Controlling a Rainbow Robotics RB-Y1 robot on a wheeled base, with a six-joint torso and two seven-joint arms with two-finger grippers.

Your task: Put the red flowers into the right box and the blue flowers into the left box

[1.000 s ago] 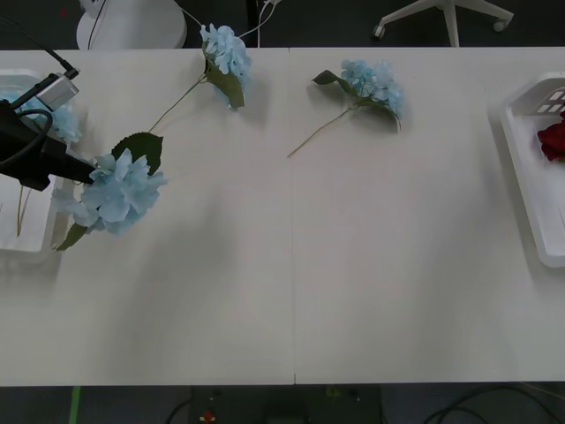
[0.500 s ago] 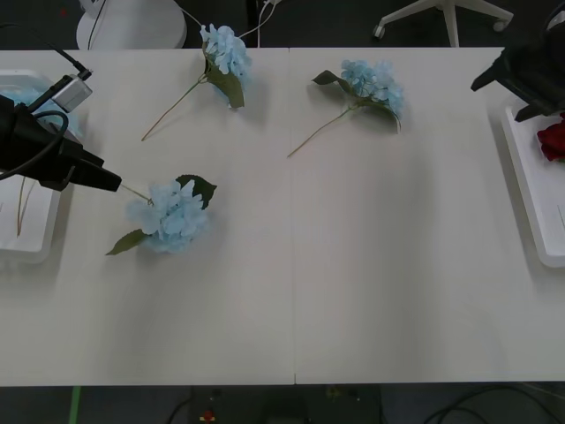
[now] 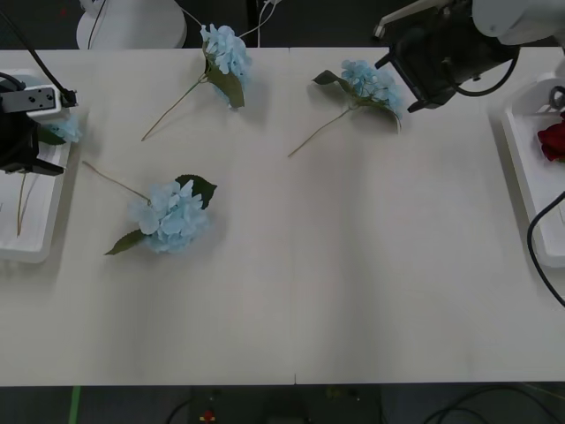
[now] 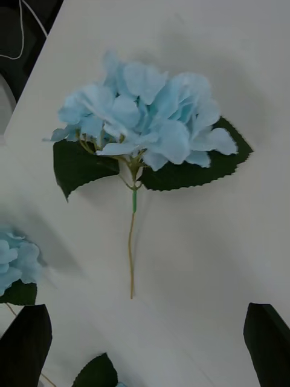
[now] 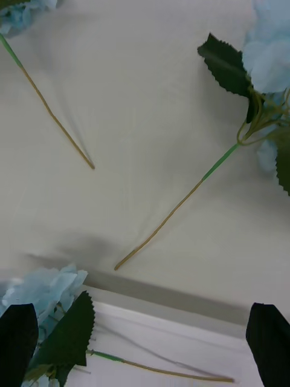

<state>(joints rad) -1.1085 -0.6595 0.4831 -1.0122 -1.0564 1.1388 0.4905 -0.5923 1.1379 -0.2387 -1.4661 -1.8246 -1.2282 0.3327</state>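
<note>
Three blue flowers (image 3: pixel 173 216) lie on the bench, one more in the left box (image 3: pixel 35 252) beside the empty, wide-open left end effector (image 5: pixel 145 344). The right end effector (image 4: pixel 148 344), fingers spread wide, is poised over the bloom near the far edge, apparently for the next pick; a descent onto its stem would be needed.

Table (image 3: pixel 353 283): matt white, smooth, with one fine seam. Blue flowers (image 3: pixel 172 216): soft cloth-like petals, matt dark serrated leaves, thin wiry stems. Left box (image 3: pixel 35 247) and right box (image 3: pixel 530 177): smooth white plastic, faintly glossy at the rounded rims; red flowers (image 3: pixel 553 141): dull, cloth-like.
</note>
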